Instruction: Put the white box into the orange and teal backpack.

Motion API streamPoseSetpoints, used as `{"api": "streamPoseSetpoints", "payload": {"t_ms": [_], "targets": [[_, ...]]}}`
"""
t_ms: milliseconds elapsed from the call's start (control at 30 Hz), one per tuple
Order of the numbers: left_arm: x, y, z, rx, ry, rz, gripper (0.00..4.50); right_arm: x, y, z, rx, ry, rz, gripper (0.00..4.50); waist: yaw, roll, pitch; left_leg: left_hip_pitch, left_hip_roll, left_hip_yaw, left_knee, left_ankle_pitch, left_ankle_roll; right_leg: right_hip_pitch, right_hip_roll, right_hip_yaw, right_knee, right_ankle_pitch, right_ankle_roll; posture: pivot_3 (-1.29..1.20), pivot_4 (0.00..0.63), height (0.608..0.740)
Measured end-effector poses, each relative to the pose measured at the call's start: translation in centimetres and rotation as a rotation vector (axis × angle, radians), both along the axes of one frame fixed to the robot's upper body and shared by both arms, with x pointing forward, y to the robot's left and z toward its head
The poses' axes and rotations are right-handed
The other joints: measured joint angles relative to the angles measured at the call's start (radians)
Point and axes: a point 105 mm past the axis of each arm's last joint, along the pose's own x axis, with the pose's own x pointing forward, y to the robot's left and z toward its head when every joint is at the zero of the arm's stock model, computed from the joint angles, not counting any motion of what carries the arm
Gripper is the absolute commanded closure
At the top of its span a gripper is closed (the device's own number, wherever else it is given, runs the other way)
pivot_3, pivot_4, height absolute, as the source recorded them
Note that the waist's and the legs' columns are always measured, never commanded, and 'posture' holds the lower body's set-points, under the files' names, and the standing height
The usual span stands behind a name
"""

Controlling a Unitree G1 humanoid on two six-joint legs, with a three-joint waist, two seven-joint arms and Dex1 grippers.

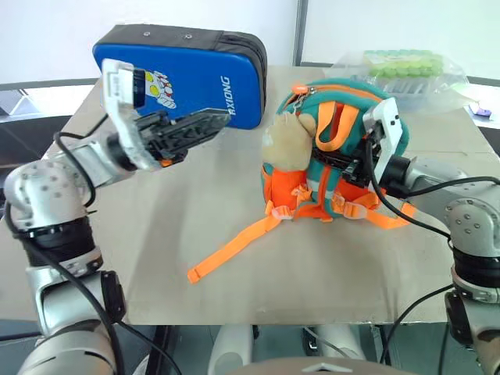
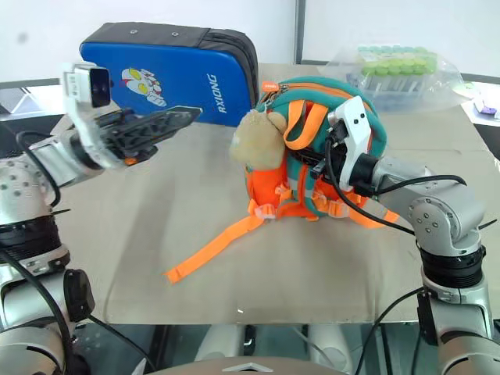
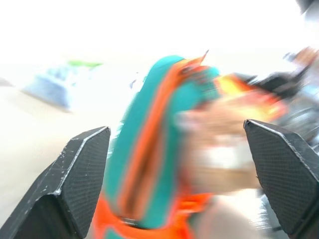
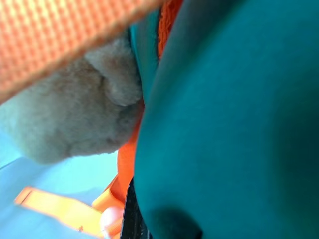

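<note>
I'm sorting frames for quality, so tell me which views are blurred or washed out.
Left wrist view: smeared by motion, the backpack streaked, the background blown out to white. Right wrist view: too close to focus, soft teal fabric and the plush charm fuzzy. Both eye views: sharp and evenly lit, with glare on the blue case and the clear bag.

Bare table (image 1: 180, 234) lies open left of the orange and teal backpack (image 1: 344, 117). Behind it, the blue padded case (image 1: 195, 70) and a clear bag (image 1: 406, 74) block the far edge; a loose orange strap (image 1: 234, 248) trails forward.
</note>
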Motion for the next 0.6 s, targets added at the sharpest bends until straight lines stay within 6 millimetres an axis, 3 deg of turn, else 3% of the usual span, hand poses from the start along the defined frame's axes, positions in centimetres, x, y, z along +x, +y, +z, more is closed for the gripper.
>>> {"api": "streamPoseSetpoints", "payload": {"t_ms": [67, 133, 267, 400, 467, 600], "targets": [[-0.5, -0.2, 0.0, -0.010, 0.027, -0.025, 0.10, 0.2, 0.0, -0.1, -0.002, -0.001, -0.009, 4.50, 0.003, 0.000, 0.000, 0.000, 0.000, 0.000, 0.000, 0.000, 0.000, 0.000, 0.000, 0.000, 0.000, 0.000, 0.000, 0.00, 0.150, 0.740], [-0.5, -2.0, -1.4, 0.008, 0.093, -0.022, 0.10, 0.4, 0.0, -0.1, -0.003, -0.015, -0.021, 4.50, 0.013, 0.000, 0.000, 0.002, -0.001, 0.000, -0.001, 0.000, 0.000, 0.000, 0.000, 0.000, 0.002, 0.000, 0.000, 0.00, 0.150, 0.740], [1.1, -5.8, -4.0, 0.003, 0.185, 0.041, 0.10, 0.3, 0.2, 0.0, -0.003, -0.016, -0.011, 4.50, 0.020, -0.001, 0.000, 0.000, -0.001, 0.000, 0.000, 0.000, 0.000, 0.000, 0.000, 0.000, 0.001, 0.000, -0.001, 0.00, 0.150, 0.740], [2.3, -7.8, -4.8, 0.050, 0.183, 0.112, 0.10, 0.1, 0.3, -0.1, -0.010, -0.005, -0.006, 4.50, 0.017, 0.000, 0.000, 0.001, -0.001, 0.001, -0.001, 0.000, 0.000, 0.000, 0.001, 0.001, 0.002, 0.000, -0.001, 0.00, 0.150, 0.740], [2.7, -9.0, -4.7, 0.036, 0.172, 0.122, 0.64, 0.1, 0.3, -0.1, -0.011, -0.004, -0.009, 4.50, 0.018, 0.000, 0.000, 0.001, -0.001, 0.001, -0.001, 0.000, 0.000, 0.000, 0.001, 0.001, 0.001, 0.000, -0.001, 0.00, 0.150, 0.740], [2.9, -9.4, -4.1, 0.037, 0.142, 0.123, 2.29, 0.3, -0.1, 0.3, -0.002, -0.012, -0.042, 4.50, 0.016, 0.000, 0.000, 0.001, -0.002, 0.001, -0.001, 0.000, 0.000, 0.000, 0.001, 0.001, 0.001, 0.000, -0.001, 0.00, 0.150, 0.740]]}}
